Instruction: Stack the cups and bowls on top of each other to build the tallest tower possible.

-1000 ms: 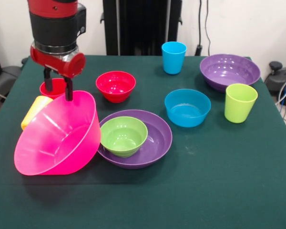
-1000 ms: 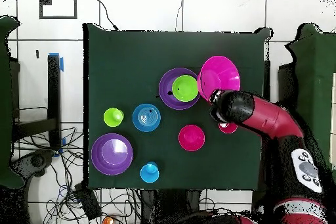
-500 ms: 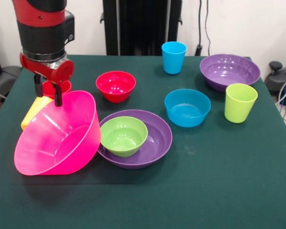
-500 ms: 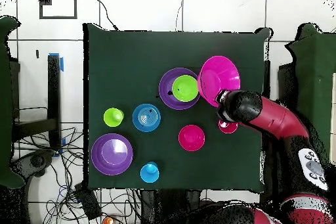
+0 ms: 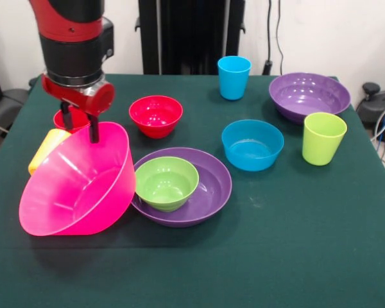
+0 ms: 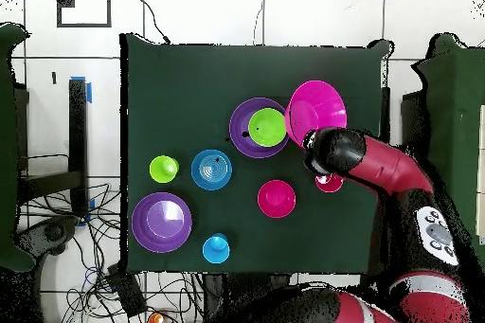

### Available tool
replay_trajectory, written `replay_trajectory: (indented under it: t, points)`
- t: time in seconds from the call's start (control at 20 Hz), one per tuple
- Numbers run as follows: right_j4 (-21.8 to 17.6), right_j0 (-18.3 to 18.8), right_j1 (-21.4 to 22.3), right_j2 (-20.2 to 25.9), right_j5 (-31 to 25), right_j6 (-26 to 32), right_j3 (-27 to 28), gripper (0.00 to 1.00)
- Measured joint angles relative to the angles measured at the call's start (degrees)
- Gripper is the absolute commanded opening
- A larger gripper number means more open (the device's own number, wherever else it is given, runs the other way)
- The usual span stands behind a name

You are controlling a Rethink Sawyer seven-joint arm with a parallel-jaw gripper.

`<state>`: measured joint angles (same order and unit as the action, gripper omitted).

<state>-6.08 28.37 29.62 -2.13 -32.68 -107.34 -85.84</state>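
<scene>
Only the small glossy green plastic bowl [image 5: 166,181] sits nested in a wide shallow purple bowl [image 5: 208,192], at the tabletop's [image 5: 289,256] centre; eight pieces remain loose. The gripper [image 5: 79,126] hangs at the tilted large pink bowl's [image 5: 74,186] twelve o'clock rim, its fingers [image 5: 93,130] seemingly apart and holding nothing.

No text, label, brand, number or sign can be read in either view. In the overhead view a white patch with small dark marks is seen on the robot arm [image 6: 434,235] at the lower right of the frame, but nothing on it can be made out. The same holds for the dark-framed square on the floor [image 6: 83,5] at the upper left.
</scene>
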Motion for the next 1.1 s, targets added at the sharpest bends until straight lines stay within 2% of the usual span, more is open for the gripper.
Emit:
replay_trajectory:
  t: [0.5, 1.1]
  points:
    - [2.3, -5.0, 0.1, -1.5, -5.3, 0.0, 2.9, 1.00]
    - [5.2, -7.5, 1.0, -3.7, -9.6, 0.0, 5.9, 1.00]
